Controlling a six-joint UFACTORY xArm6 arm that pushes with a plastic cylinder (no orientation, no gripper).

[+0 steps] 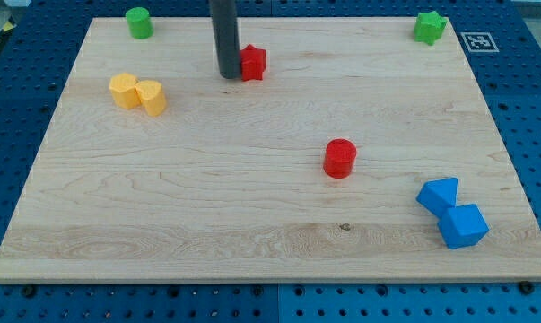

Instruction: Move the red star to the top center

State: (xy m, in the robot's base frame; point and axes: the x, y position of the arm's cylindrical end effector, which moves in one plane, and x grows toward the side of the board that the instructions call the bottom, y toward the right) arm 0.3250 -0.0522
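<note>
Near the view's top, a little left of centre, the tip (227, 75) was set on the counter (252, 206) just at the left side of the red star (253, 63), touching it or very nearly so; the narrow gap could not be resolved from this angle. The star thus lay to the view's right of the tip, and slightly toward the top. No long axis could be made out on the star, its outline being compact. No hand was carried by the arm, only the straight dark rod, so nothing was spread, pressed together or pinched.

The star was judged to be already close to the top edge and only slightly left of the middle, so a short push toward the view's right, with a little upward bias, was thought to be what remained.

No containers were present. Elsewhere were seen a green block (139, 22) at the top left corner, a green star (429, 27) at the top right, two yellow blocks (137, 93) touching each other at the left, a red cylinder (339, 158) near the middle, and two blue blocks (452, 212) touching at the lower right, all well apart from the star.
</note>
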